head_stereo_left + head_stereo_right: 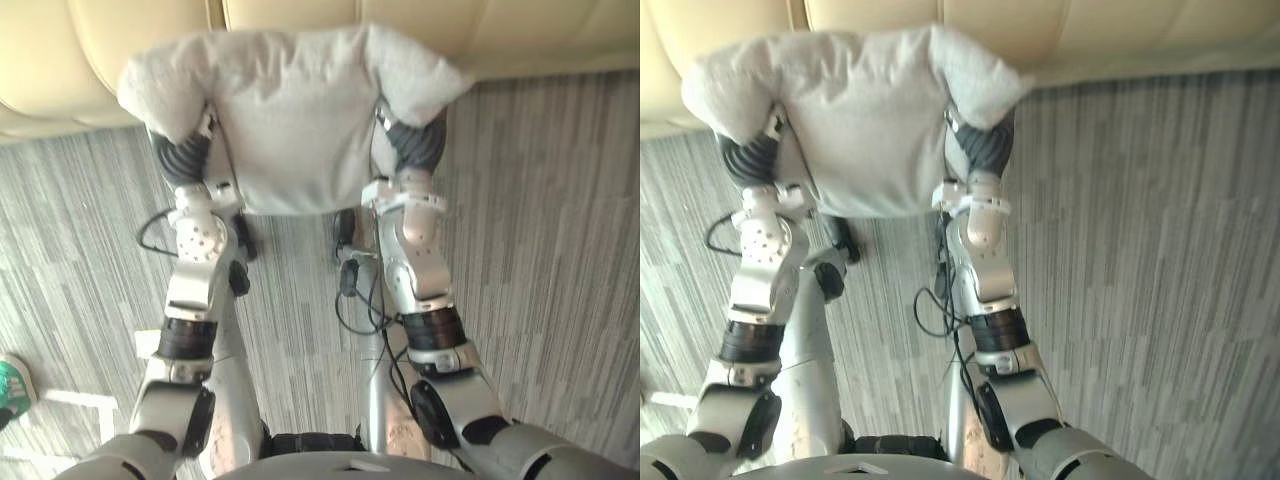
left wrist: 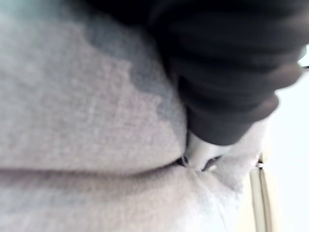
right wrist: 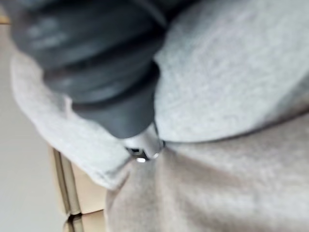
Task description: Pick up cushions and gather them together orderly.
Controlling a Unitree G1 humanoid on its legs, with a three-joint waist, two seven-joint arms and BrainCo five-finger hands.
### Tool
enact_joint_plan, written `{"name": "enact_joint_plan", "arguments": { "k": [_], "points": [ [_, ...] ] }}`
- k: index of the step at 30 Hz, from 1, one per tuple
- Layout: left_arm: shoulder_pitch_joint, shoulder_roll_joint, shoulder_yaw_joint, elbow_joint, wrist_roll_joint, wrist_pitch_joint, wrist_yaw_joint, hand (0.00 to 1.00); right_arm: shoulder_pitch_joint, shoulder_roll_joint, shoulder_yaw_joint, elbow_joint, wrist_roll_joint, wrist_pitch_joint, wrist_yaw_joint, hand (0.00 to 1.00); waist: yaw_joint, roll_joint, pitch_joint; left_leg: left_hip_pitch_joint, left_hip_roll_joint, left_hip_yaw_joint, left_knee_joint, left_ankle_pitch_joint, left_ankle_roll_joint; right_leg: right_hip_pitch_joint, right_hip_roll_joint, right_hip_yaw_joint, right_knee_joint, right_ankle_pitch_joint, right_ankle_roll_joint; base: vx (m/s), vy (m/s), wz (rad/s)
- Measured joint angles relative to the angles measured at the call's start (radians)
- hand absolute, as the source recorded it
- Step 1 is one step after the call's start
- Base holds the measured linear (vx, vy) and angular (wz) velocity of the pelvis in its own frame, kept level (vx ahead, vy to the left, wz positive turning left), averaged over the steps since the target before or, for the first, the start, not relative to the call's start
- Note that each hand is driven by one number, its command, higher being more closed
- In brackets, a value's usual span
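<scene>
- Nearest the robot, a grey striped carpet (image 1: 560, 250) is being shown underfoot, and the toe of a person's green shoe (image 1: 12, 385) is being shown at the robot's lower left, well apart from the work.
- Further out, the left hand (image 1: 180, 155) and the right hand (image 1: 415, 145) are being pressed against opposite sides of a light grey cushion (image 1: 295, 120), with each dark ribbed cover being half swallowed by the fabric.
- The cushion is being carried clear of the carpet between the two hands, and its upper corners are being bulged outward over the wrists. By judgement, it is being squeezed from both sides because so soft and floppy a thing would sag or slip out of a single hold.
- In each wrist view the cushion's cloth is being folded closely round the hand's cover. Whether either hand is being spread flat against the cloth or clamped on it cannot be told.
- Farthest off, a cream sofa (image 1: 150, 40) is being faced, with the cushion's top edge being held across the front of its seat. Whether the two are touching cannot be told. By judgement, the cushion is being brought to the sofa as the place for gathering.
</scene>
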Motion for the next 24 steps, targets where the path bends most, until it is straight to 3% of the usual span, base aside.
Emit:
{"name": "enact_joint_plan", "arguments": {
  "k": [5, 10, 13, 17, 24],
  "points": [
    [0.226, -0.019, -0.061, -0.069, 0.02, 0.0, -0.088, 1.0, 0.305, -0.001, 0.022, -0.078, 0.0, -0.001, 0.085, 1.0, 0.015, 0.0, -0.018, 0.315, 0.005, -0.007, -0.024, -0.064, -0.015, 0.352, 0.009, -0.019, -0.085, -0.037, 0.014, 0.19, 0.016, 0.0],
    [0.469, -0.021, -0.089, -0.135, 0.023, 0.0, -0.169, 1.0, 0.555, -0.008, 0.06, -0.125, 0.001, -0.001, 0.168, 1.0, 0.022, -0.001, -0.131, 0.573, -0.031, 0.028, -0.144, -0.082, -0.018, 0.622, -0.006, -0.02, -0.239, -0.036, 0.03, 0.17, 0.053, 0.07],
    [0.573, -0.021, -0.089, -0.155, 0.02, 0.0, -0.22, 1.0, 0.646, -0.007, 0.069, -0.125, 0.0, 0.011, 0.215, 1.0, 0.026, -0.001, -0.214, 0.684, -0.044, 0.056, -0.219, -0.081, -0.019, 0.742, -0.006, -0.015, -0.355, -0.005, 0.04, 0.2, 0.05, -0.08],
    [0.635, -0.03, -0.088, -0.155, 0.003, 0.0, -0.257, 1.0, 0.681, -0.005, 0.063, -0.125, -0.001, 0.023, 0.233, 1.0, 0.022, -0.001, -0.273, 0.793, -0.062, 0.086, -0.289, -0.078, -0.021, 0.869, -0.005, 0.0, -0.491, 0.043, 0.053, 0.14, 0.051, -0.1],
    [0.671, -0.031, -0.088, -0.155, -0.019, 0.0, -0.28, 1.0, 0.68, -0.004, 0.05, -0.124, -0.004, 0.039, 0.248, 1.0, 0.013, -0.012, -0.318, 0.884, -0.094, 0.111, -0.343, -0.079, -0.018, 0.973, -0.012, 0.042, -0.615, 0.099, 0.057, 0.06, 0.051, -0.14]
  ]
}}
